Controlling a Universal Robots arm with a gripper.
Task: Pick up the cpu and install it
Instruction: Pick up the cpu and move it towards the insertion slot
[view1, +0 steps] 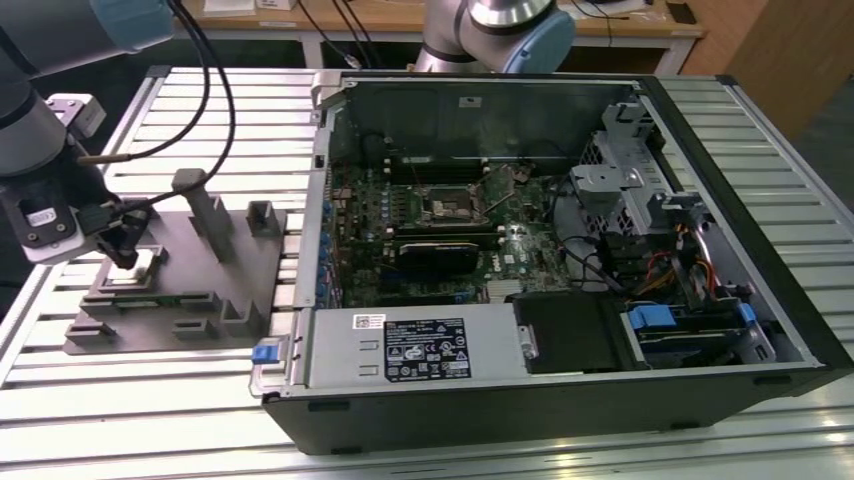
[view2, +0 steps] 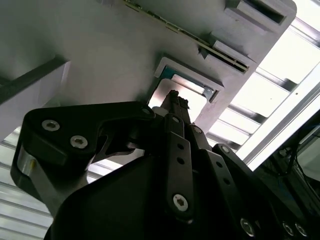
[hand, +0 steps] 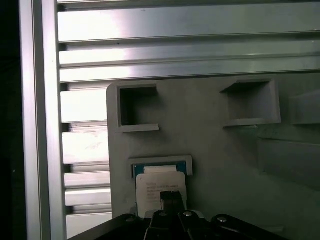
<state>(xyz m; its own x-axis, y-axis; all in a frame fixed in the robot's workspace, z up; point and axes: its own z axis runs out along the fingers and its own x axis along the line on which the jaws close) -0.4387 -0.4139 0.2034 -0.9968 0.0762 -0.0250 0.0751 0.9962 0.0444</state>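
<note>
The cpu (hand: 154, 184) is a pale silvery square lying flat in a recess of the grey fixture plate (hand: 225, 155). In the second wrist view the cpu (view2: 192, 96) shows in the same recess, partly behind the gripper. My gripper (hand: 172, 197) hangs directly over it with its jaws drawn together, the dark tip (view2: 174, 97) at the chip's top face; whether it touches I cannot tell. In the exterior view the gripper (view1: 124, 255) stands over the fixture (view1: 200, 290) at the exterior view's left, above the cpu (view1: 138, 276). The black socket (view1: 447, 205) sits on the motherboard inside the open case.
The open computer case (view1: 721, 300) lies on the slatted aluminium table (view1: 200, 110), to the exterior view's right of the fixture. Grey posts and blocks (view1: 211, 210) rise from the fixture plate. A second arm's base (view1: 501, 30) stands behind the case.
</note>
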